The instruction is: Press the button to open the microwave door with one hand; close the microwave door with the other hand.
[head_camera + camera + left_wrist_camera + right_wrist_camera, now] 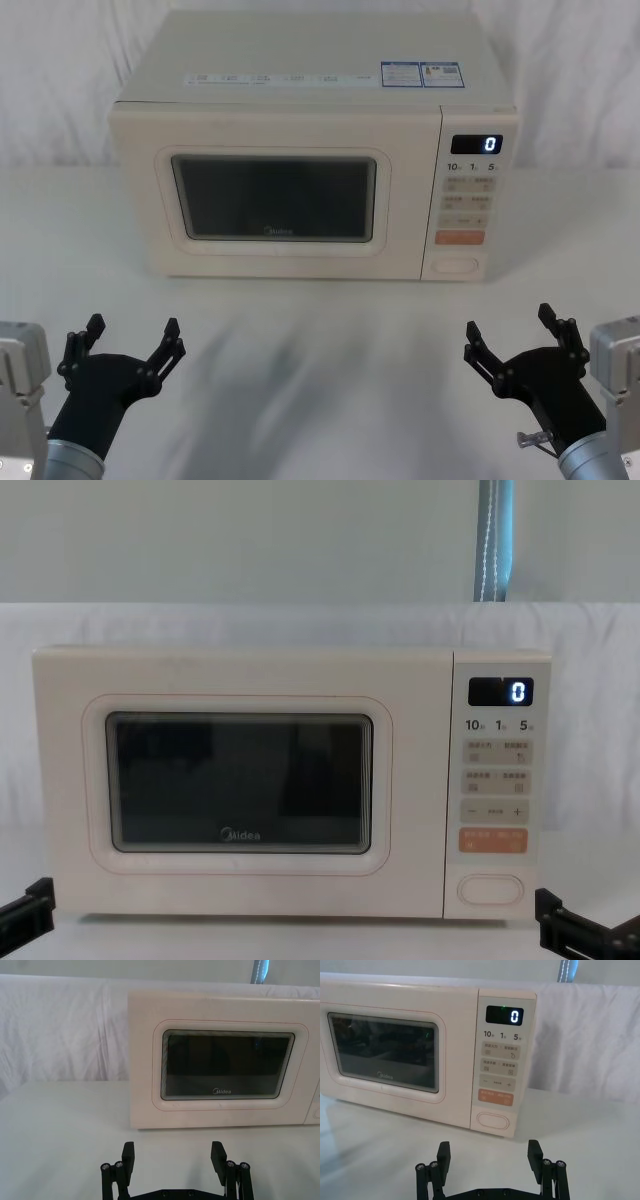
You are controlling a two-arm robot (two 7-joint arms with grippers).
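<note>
The cream microwave [300,70] stands at the back of the white table, its display showing "0". Its microwave door [275,195] [225,1067] [385,1055] [240,785] with the dark window is flush with the front, closed. The button [456,265] [493,1120] [491,889], a wide cream pill-shaped key, sits at the bottom of the keypad strip under the orange key. My left gripper [132,336] [173,1155] is open near the table's front left. My right gripper [512,328] [489,1154] is open at the front right, short of the button. Neither touches the microwave.
A white cloth covers the table [320,330] and the wall behind. Bare table lies between the grippers and the microwave's front. A blue-grey strap [493,540] hangs on the wall behind the oven.
</note>
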